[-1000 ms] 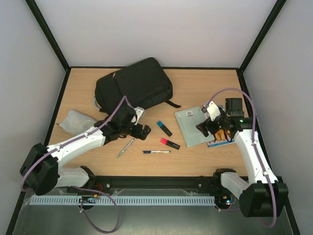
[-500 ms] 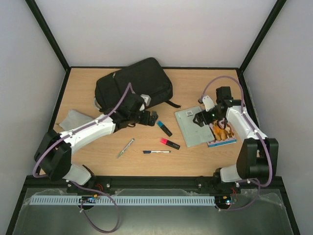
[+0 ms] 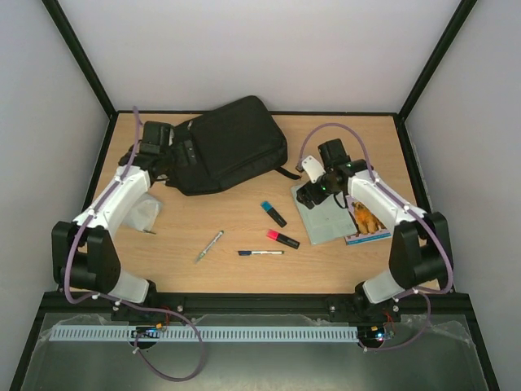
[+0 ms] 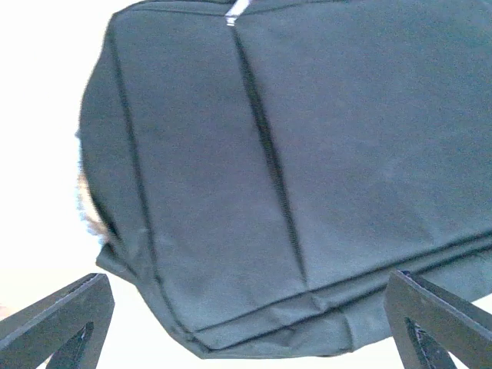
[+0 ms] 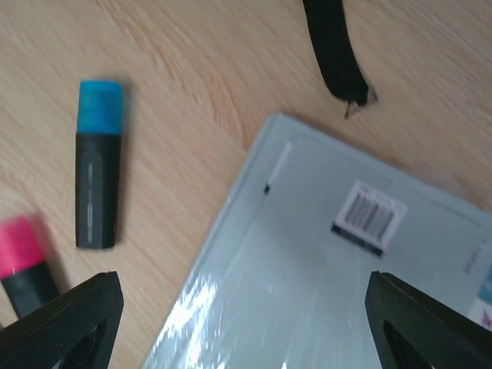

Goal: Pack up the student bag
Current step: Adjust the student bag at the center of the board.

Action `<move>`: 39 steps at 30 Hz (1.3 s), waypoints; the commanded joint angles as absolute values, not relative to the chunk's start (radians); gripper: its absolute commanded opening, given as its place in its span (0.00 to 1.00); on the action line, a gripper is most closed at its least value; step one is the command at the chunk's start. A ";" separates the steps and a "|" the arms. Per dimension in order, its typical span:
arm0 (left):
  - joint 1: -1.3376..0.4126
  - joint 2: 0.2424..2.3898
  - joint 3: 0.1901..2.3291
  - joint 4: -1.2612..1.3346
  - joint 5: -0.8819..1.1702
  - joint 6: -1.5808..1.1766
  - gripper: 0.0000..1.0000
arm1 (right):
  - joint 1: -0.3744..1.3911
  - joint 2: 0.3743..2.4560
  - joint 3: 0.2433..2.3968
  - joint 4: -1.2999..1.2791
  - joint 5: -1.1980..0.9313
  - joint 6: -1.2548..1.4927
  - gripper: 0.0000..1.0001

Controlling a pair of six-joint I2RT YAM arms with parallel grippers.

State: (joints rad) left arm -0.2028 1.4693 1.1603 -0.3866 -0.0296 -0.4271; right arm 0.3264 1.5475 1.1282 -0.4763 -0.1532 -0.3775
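Note:
The student bag [image 3: 232, 142], a large black backpack, lies flat at the back centre-left of the table. My left gripper [image 3: 181, 155] is open and empty at the bag's left end. In the left wrist view the bag [image 4: 292, 154] fills the frame, and the gripper [image 4: 246, 330] has its fingers wide apart over the bag's edge. My right gripper [image 3: 308, 194] is open and empty above the back-left corner of a grey notebook [image 3: 330, 213]. In the right wrist view the gripper [image 5: 246, 323] hangs over the notebook [image 5: 330, 269].
A blue highlighter [image 3: 273, 213], a pink highlighter [image 3: 282, 239], a black-and-white pen [image 3: 260, 252] and a silver pen [image 3: 209, 245] lie mid-table. A light-grey pouch [image 3: 142, 213] lies left under my left arm. A colourful book [image 3: 366, 224] sits under the notebook. A bag strap [image 5: 334, 50] ends near the notebook.
My left arm has swung from mid-table to the back left, to the bag's left end. My right gripper has moved left and farther back across the notebook.

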 commanded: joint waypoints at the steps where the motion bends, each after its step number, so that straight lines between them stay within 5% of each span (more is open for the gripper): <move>1: -0.105 1.463 1.159 -0.443 0.025 -0.451 0.99 | 0.312 1.371 1.069 -0.580 -0.115 -0.435 0.89; 8: -0.013 1.551 1.184 -0.430 0.035 -0.447 1.00 | 0.298 1.211 1.006 -0.641 -0.139 -0.442 0.89; 26: 0.002 1.874 1.227 -0.335 0.081 -0.525 0.91 | 0.299 1.218 0.826 -0.603 -0.093 -0.531 0.89; 37: -0.296 1.801 1.199 -0.337 0.049 -0.489 0.48 | 0.299 1.239 0.788 -0.570 -0.154 -0.520 0.88; 39: -0.359 1.755 1.165 -0.342 0.034 -0.520 0.46 | 0.300 1.239 0.797 -0.573 -0.167 -0.516 0.88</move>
